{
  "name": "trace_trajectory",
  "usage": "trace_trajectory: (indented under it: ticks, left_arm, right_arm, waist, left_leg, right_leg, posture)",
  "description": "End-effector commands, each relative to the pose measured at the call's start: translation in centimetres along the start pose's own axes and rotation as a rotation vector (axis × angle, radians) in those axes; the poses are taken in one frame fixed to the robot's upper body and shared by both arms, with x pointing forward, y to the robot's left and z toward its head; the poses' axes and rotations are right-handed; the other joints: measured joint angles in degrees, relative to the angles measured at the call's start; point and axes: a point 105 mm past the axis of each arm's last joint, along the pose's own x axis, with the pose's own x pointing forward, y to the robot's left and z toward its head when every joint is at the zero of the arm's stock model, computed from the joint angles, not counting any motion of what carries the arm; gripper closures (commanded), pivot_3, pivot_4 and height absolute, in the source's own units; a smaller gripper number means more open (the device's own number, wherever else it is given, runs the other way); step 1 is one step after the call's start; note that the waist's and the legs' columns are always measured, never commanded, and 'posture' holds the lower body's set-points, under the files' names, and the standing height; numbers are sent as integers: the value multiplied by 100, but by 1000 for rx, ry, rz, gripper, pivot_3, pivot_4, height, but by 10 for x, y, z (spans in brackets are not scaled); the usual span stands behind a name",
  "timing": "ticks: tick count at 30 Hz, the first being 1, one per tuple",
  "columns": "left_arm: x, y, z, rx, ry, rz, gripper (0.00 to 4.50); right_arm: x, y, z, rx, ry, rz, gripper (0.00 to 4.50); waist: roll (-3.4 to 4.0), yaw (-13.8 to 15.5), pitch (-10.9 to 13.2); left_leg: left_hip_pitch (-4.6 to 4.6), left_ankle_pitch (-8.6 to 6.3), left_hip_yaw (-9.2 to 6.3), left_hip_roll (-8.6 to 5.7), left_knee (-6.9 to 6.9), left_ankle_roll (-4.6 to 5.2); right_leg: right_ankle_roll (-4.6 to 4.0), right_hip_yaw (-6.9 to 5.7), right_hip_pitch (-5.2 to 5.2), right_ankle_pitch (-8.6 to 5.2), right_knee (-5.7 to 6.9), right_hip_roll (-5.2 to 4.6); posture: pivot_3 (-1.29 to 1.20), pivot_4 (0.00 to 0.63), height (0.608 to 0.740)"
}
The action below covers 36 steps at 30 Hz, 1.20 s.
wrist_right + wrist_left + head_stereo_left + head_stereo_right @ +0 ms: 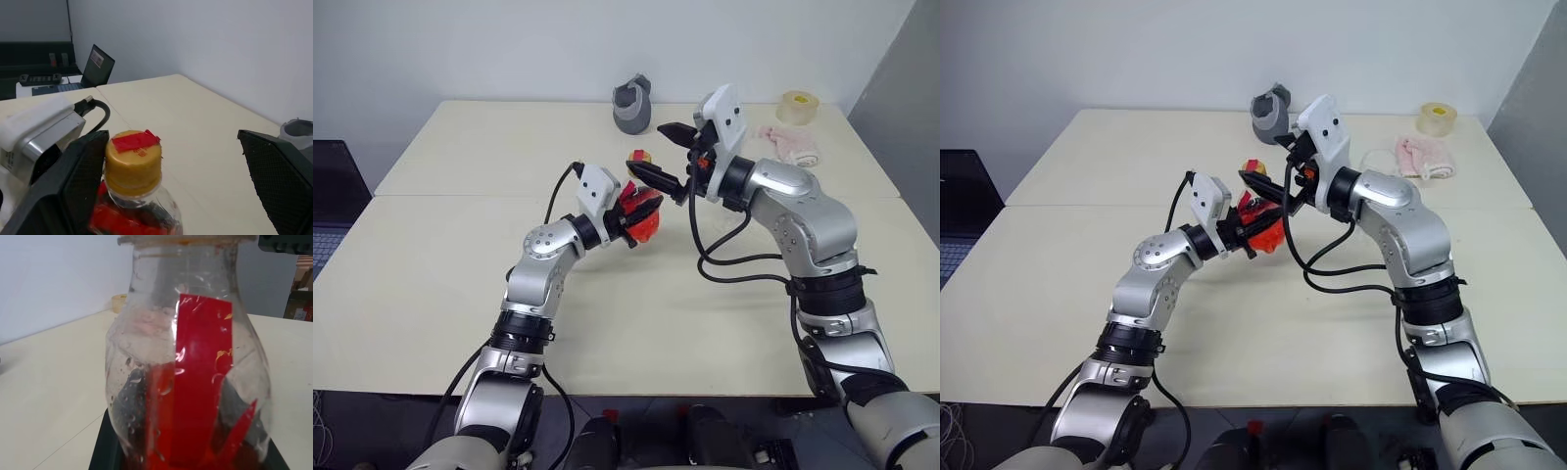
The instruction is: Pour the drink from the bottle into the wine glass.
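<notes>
Pale cream table (pixel 431 294) against a plain white wall; above it, left gripper (pixel 641 213) clamped tight on the body of the bottle (pixel 643 217), holding it upright clear of the surface, and just beyond it right gripper (pixel 671 157) spread wide and empty, one finger to each side of the yellow cap (pixel 133 159), not touching.

Step in hand, as judged: uncapping — centre the cap between the open fingers before closing, keep the left grip firm and the bottle upright.

Bottle: small, clear, rounded, narrow-necked, red label (pixel 198 377), red drink (pixel 161 450) low inside.
</notes>
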Motion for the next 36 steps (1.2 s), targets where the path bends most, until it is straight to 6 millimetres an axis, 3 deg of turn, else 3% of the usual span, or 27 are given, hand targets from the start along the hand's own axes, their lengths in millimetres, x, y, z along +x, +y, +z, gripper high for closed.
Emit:
trace_trajectory:
  ticks: [1,9,14,22,36]
  left_arm:
    - [4,-2,20,39,-66,-19,3509]
    - [6,-3,21,34,-76,-21,3509]
    - [6,-5,19,28,-75,-26,3509]
    - [8,-4,21,28,-78,-27,3509]
    - [6,-9,18,27,-71,-49,3509]
  right_arm:
    - [-17,-7,9,-33,-14,-32,0]
    - [-50,-13,0,-46,68,-69,0]
    - [-55,-12,3,-28,62,-62,0]
    - [-29,12,18,21,-27,34,0]
    - [11,11,21,26,-81,9,0]
  waist:
    - [0,1,0]
    - [0,22,0]
    - [0,12,0]
    - [0,12,0]
    - [0,-4,0]
  left_leg:
    - [0,0,0,0,0,0]
    - [-1,-1,3,-1,1,2]
    - [1,-2,5,-1,0,4]
    - [1,-1,5,0,1,2]
    - [2,0,1,-1,1,0]
  right_leg:
    - [0,0,0,0,0,0]
    - [0,1,1,0,1,-1]
    - [0,1,1,0,1,3]
    - [0,2,1,0,1,1]
    - [0,0,1,0,2,1]
  posture:
    - [0,150,740]
    - [0,150,740]
    - [0,150,740]
    - [0,150,740]
    - [0,150,740]
